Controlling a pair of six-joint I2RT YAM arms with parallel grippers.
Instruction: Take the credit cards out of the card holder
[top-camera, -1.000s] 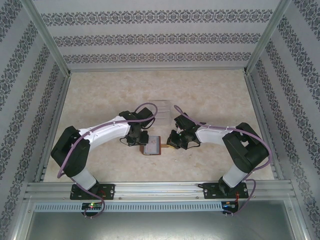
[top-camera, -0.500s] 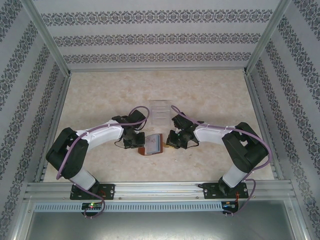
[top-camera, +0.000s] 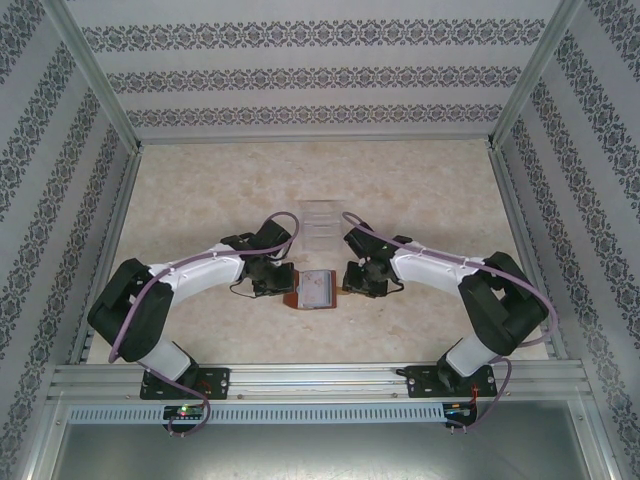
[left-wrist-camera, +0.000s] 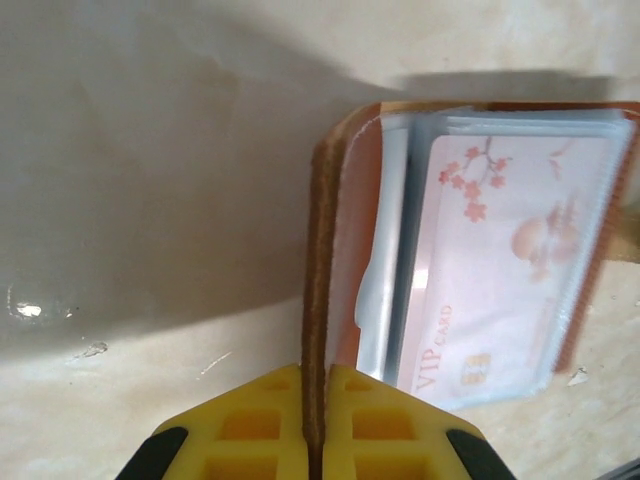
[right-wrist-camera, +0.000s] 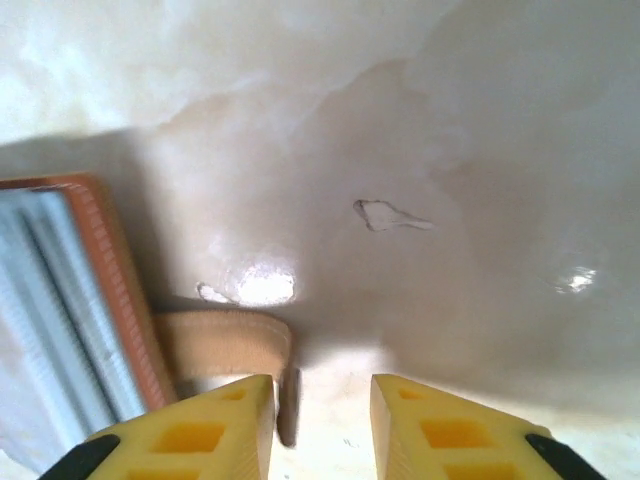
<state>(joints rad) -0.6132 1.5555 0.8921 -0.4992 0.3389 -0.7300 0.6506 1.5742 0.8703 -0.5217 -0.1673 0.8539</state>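
Note:
The brown leather card holder (top-camera: 316, 289) lies open on the table between both arms. In the left wrist view its upright brown flap (left-wrist-camera: 318, 250) is pinched edge-on in my left gripper (left-wrist-camera: 315, 372), which is shut on it. A pale credit card (left-wrist-camera: 510, 270) with pink blossoms and "VIP CARD" print sits in the grey-blue clear pockets, with more card edges stacked behind it. My right gripper (right-wrist-camera: 320, 385) stands open just right of the holder (right-wrist-camera: 70, 300). The tan snap tab (right-wrist-camera: 225, 340) lies beside its left finger, not between the fingers.
A clear acrylic tiered rack (top-camera: 322, 221) stands just behind the holder. The marbled beige table (top-camera: 430, 190) stretches back and to both sides, bounded by aluminium rails and patterned walls.
My right gripper has opened and let go of the snap tab. The holder has settled flatter, its pockets facing up. My left gripper has closed fully on the flap.

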